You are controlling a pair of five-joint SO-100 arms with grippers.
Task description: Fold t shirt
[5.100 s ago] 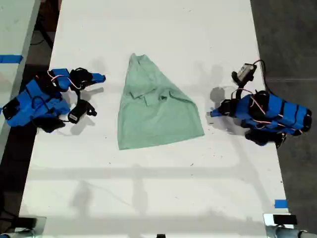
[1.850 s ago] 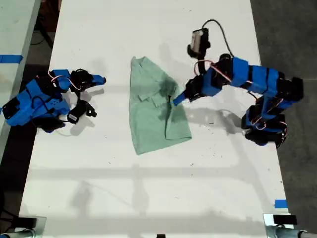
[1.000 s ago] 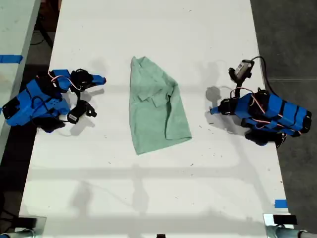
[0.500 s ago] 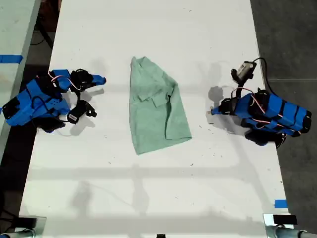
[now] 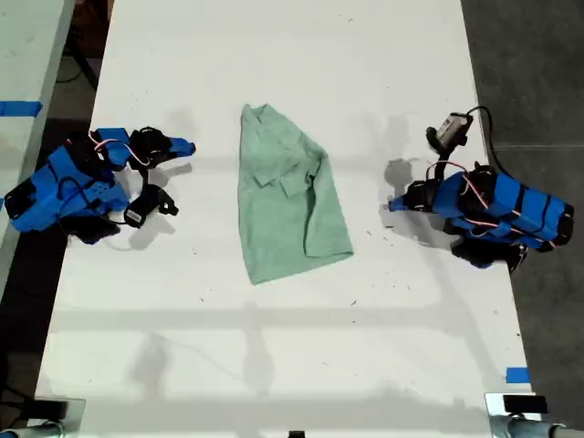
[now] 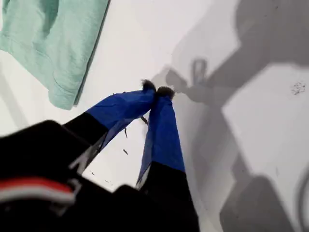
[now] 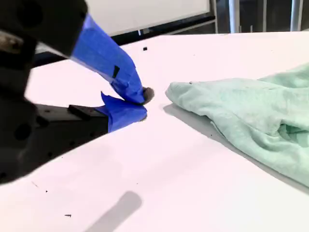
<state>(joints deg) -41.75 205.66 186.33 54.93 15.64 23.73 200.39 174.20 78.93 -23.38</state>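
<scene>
The pale mint-green t shirt (image 5: 287, 205) lies rumpled in the middle of the white table (image 5: 292, 365), one side folded over into a narrow shape. My first gripper (image 5: 392, 206) rests shut at the exterior view's right, apart from the shirt. In its wrist view the blue-taped tips (image 6: 157, 89) touch, with a corner of the t shirt (image 6: 53, 43) beyond. My second gripper (image 5: 189, 145) sits shut at the exterior view's left. Its tips (image 7: 142, 104) are low over the table, a short gap from the t shirt (image 7: 241, 116). Neither gripper holds anything.
Blue tape (image 5: 517, 375) marks the table's near corner at the exterior view's right. A second surface with blue tape (image 5: 18, 108) stands past the table's edge at the exterior view's left. Dark floor (image 5: 529, 73) lies beyond the other edge.
The first arm folded one side of the shirt over, let go and drew back to its resting place. In the last second nothing has visibly moved. The second arm stayed still.
</scene>
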